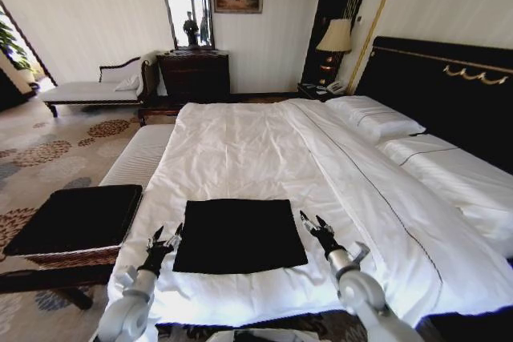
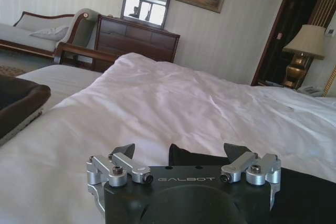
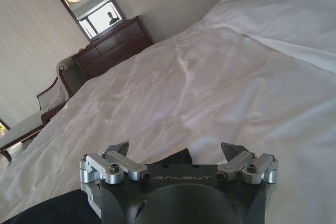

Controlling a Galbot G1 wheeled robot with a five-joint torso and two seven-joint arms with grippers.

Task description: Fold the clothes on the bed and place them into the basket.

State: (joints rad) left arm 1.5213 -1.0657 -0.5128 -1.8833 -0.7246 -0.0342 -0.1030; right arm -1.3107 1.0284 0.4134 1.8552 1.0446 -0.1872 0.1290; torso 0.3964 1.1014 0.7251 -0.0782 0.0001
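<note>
On the bed (image 1: 240,150), in the head view, the folded black T-shirt (image 1: 239,235) is seen flat at 6 o'clock, flanked by the left gripper (image 1: 167,238) at 9 and the right gripper (image 1: 313,223) at 3, basket (image 1: 76,218) off the bed's 9 o'clock side; in the left wrist view the jaws are spread wide over the shirt edge (image 2: 197,157); in the right wrist view likewise wide, nothing gripped.
</note>
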